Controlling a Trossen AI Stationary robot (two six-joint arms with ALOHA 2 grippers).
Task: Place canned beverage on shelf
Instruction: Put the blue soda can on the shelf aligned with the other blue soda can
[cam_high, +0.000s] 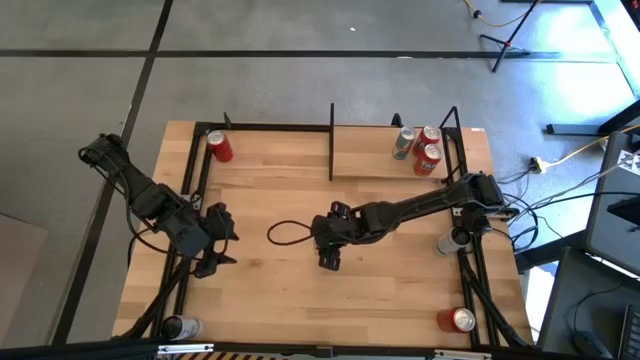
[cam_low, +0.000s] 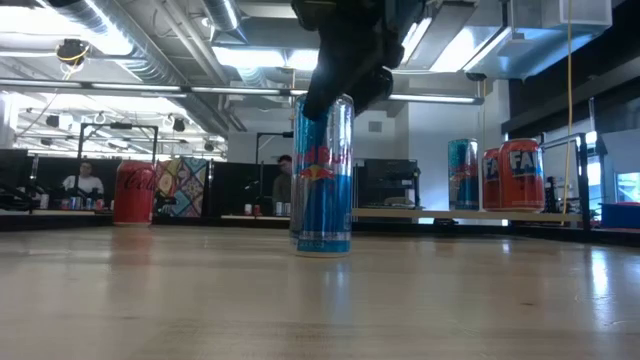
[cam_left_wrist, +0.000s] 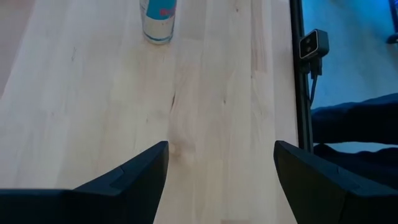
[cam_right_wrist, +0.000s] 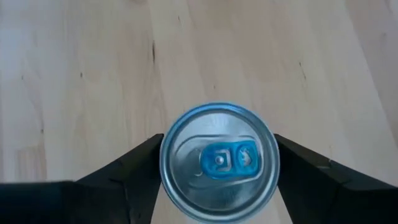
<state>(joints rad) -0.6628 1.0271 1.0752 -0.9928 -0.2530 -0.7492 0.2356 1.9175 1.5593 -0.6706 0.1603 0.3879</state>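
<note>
A tall blue-and-silver can (cam_low: 325, 175) stands upright on its base in the middle of the wooden table, and it also shows in the left wrist view (cam_left_wrist: 157, 18). My right gripper (cam_right_wrist: 219, 168) is open above it and points down, with one finger on either side of the can's top (cam_right_wrist: 219, 160). In the high view my right gripper (cam_high: 330, 248) hides the can. The shelf (cam_high: 365, 155), a light-wood board in black rods, stands at the far right and holds three cans (cam_high: 420, 148). My left gripper (cam_high: 215, 245) is open and empty at the left. My right gripper comes from above, pointing down, with its fingers (cam_right_wrist: 140, 165) level with the can's upper wall on two opposite sides. I cannot tell whether they touch it. The can stands upright with its base (cam_low: 324, 248) on the table.
A red cola can (cam_high: 219, 146) stands at the far left. A silver can (cam_high: 180, 326) is at the near left, another silver can (cam_high: 450, 242) at the right edge, and a red can (cam_high: 460, 320) at the near right. A black cable loop (cam_high: 285, 232) lies left of my right gripper.
</note>
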